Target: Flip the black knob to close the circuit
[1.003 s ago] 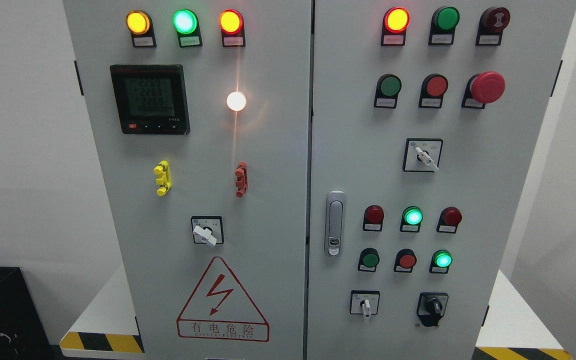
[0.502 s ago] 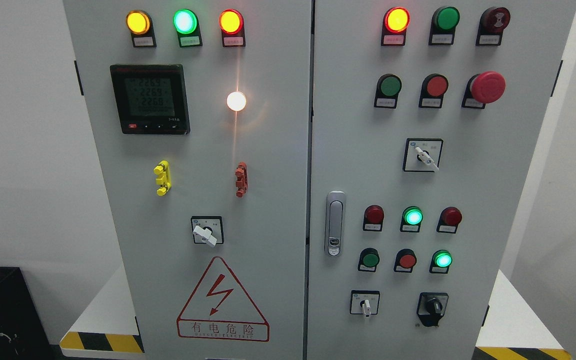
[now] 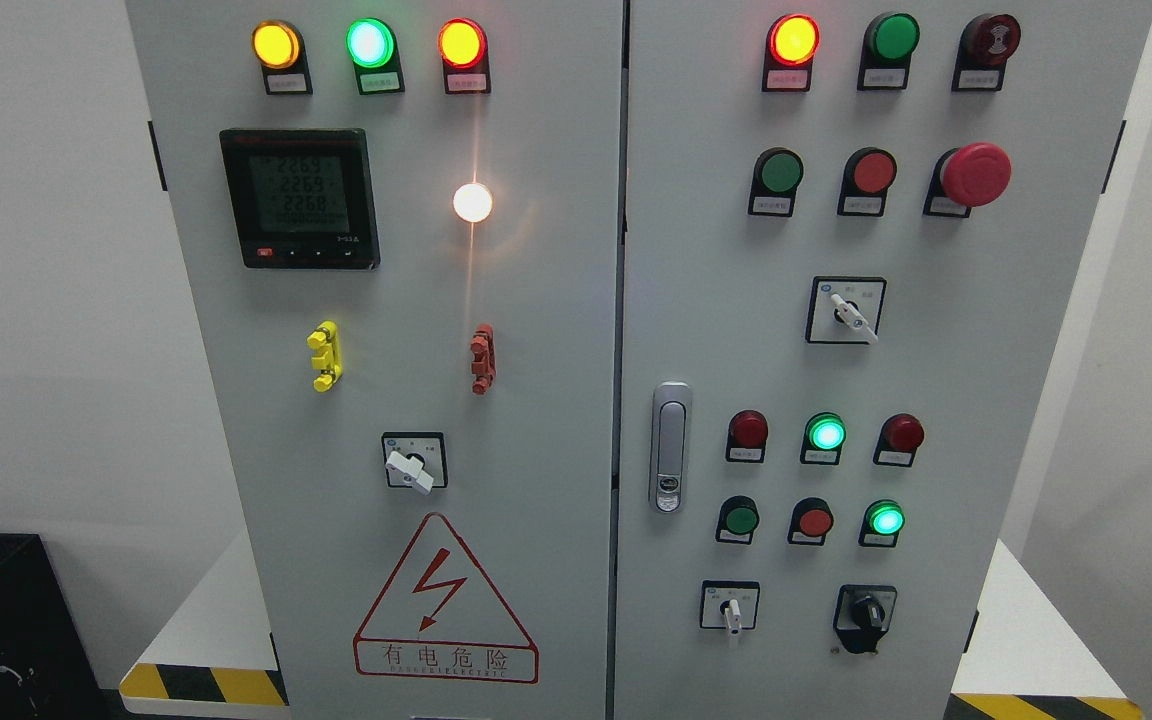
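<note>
The black knob (image 3: pixel 867 611) sits low on the right door of a grey electrical cabinet (image 3: pixel 556 330), on a black-edged grey square plate. Its handle points roughly straight up and down. Nothing touches it. Neither of my hands nor any part of my arms shows in the head view.
A white-handled selector (image 3: pixel 732 610) sits left of the black knob, another (image 3: pixel 850 312) higher up, and a third (image 3: pixel 410 468) on the left door. A red mushroom stop button (image 3: pixel 974 174), lit indicator lamps, a meter display (image 3: pixel 299 196) and a silver door latch (image 3: pixel 670 446) also stand out.
</note>
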You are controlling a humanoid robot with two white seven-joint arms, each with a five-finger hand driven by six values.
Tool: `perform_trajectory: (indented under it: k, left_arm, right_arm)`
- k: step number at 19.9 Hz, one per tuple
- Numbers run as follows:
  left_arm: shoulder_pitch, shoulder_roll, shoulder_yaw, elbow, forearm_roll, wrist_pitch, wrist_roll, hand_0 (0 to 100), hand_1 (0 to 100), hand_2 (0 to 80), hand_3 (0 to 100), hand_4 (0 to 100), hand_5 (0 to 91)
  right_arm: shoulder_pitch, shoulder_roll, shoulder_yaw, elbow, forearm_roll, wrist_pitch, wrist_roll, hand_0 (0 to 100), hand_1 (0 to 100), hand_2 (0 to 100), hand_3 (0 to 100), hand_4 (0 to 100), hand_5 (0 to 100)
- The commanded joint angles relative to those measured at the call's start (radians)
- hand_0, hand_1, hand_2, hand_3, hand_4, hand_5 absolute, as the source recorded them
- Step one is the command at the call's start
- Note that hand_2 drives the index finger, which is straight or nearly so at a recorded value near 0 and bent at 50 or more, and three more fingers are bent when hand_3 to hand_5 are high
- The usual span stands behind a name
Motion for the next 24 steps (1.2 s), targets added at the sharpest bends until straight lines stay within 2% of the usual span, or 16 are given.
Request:
perform_trajectory:
  k: [1,4,7,9,10,14,18,20,24]
  left_arm:
    - [0.023,0.0,0.0,-0.031,0.001,0.001,-0.001,12,56,0.0,0,0,0.0]
    - [0.023,0.0,0.0,-0.031,-0.001,0.001,-0.001,12,56,0.0,0,0,0.0]
    - [0.023,0.0,0.0,-0.031,-0.001,0.001,-0.001,12,56,0.0,0,0,0.0]
    - [0.023,0.0,0.0,-0.031,-0.001,0.001,-0.001,12,56,0.0,0,0,0.0]
    - [0.023,0.0,0.0,-0.029,0.001,0.001,-0.001,12,56,0.0,0,0,0.0]
    - [0.023,0.0,0.0,-0.031,0.001,0.001,-0.001,12,56,0.0,0,0,0.0]
    - [0.023,0.0,0.0,-0.031,-0.001,0.001,-0.001,12,56,0.0,0,0,0.0]
    - [0.023,0.0,0.0,-0.029,0.001,0.001,-0.001,12,56,0.0,0,0,0.0]
    - [0.023,0.0,0.0,-0.031,-0.001,0.001,-0.001,12,56,0.0,0,0,0.0]
  right_arm:
    - [0.006,0.01,-0.101,-0.264,0.213,0.03,-0.043,0,11,6,12,6,1]
    - [0.007,0.01,-0.118,-0.353,0.293,0.063,-0.058,0,11,8,17,13,8]
    - [0.007,0.01,-0.121,-0.392,0.378,0.067,-0.104,0,11,10,23,23,16]
    - [0.007,0.01,-0.121,-0.422,0.433,0.067,-0.13,0,11,15,30,32,26]
    - [0.007,0.01,-0.121,-0.439,0.459,0.069,-0.144,0,10,15,32,33,27]
    - [0.006,0.01,-0.121,-0.517,0.522,0.073,-0.179,0,10,24,47,44,35]
    - [0.003,0.01,-0.114,-0.608,0.568,0.113,-0.186,0,10,32,57,50,40]
    - [0.003,0.01,-0.112,-0.64,0.596,0.113,-0.189,0,10,41,64,54,44]
    - [0.001,0.01,-0.111,-0.692,0.683,0.113,-0.233,0,10,51,72,60,52]
